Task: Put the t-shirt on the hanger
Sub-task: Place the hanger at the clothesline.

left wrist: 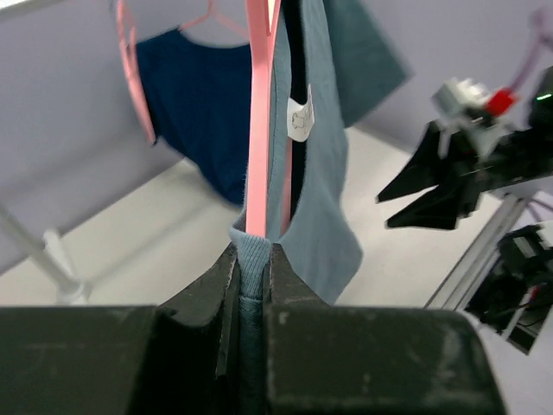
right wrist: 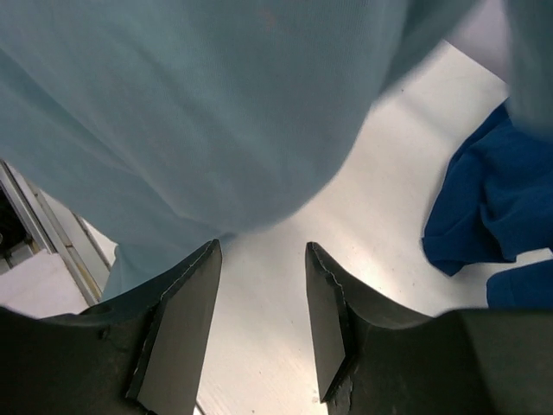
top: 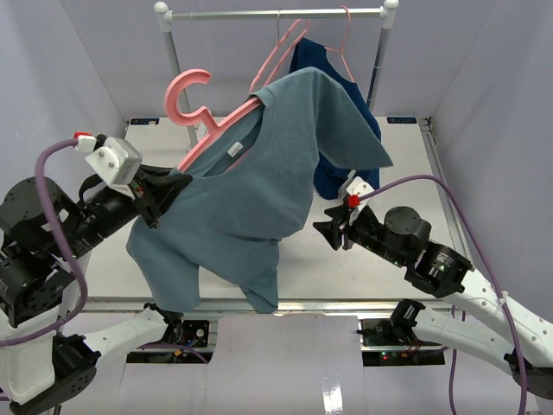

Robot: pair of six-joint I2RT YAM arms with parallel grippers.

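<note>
Top external view: we saw the t-shirt (top: 251, 190) hanging from the hanger (top: 207, 121), which was partly inside its neck opening. Both were lifted above the counter (top: 363, 268), and the hook was free of the rail (top: 276, 13) behind. The left gripper (top: 168, 194) met the shirt near the collar, apparently to keep garment and hanger raised together. The right gripper (top: 333, 232) hovered near the hem.

Left wrist view: the jaws were pinched on ribbed collar fabric, with the pink bar rising just above them. We could not tell whether they also caught the bar.

Right wrist view: the jaws stood partly apart and empty. The shirt hung just above them, and the navy shirt (right wrist: 484, 216) was off to one side.
</note>
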